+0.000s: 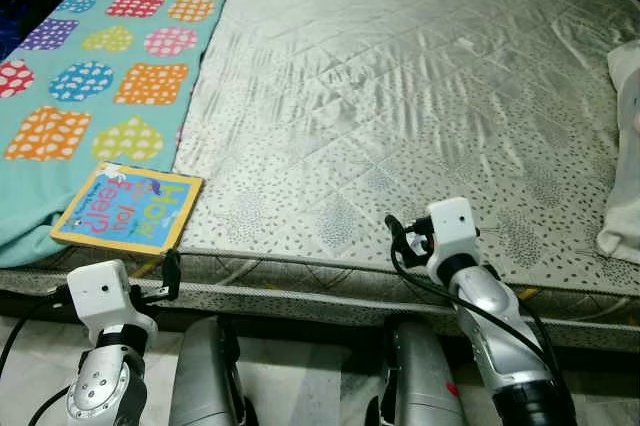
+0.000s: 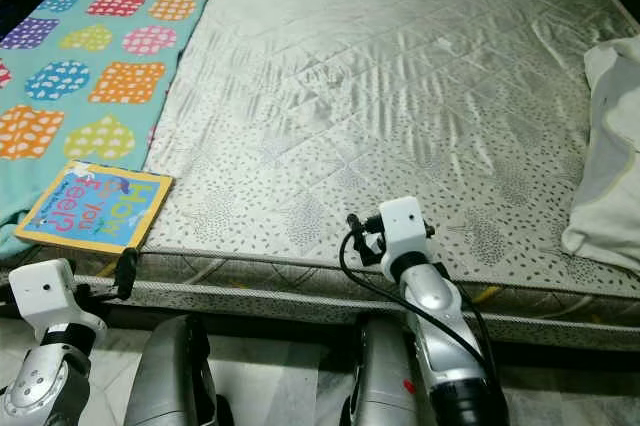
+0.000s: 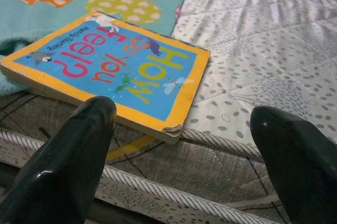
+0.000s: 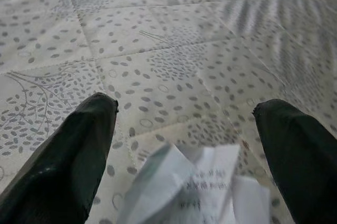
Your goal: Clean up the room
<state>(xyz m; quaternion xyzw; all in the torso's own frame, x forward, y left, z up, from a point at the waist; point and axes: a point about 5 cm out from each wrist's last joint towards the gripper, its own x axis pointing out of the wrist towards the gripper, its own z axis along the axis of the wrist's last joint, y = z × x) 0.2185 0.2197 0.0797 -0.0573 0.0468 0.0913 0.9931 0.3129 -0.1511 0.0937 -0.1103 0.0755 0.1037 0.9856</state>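
A yellow-edged board book, "How do you feel?", lies at the front left of the mattress, partly on a teal blanket with coloured shapes. My left gripper is open just in front of the mattress edge, level with the book's near corner. Further right, my right gripper is open low over the mattress's front part. A crumpled piece of white printed paper lies close between its fingers; they are not closed on it.
A white cloth or pillow lies at the mattress's right edge. The mattress's front side runs across just ahead of my silver legs. Pale floor shows below.
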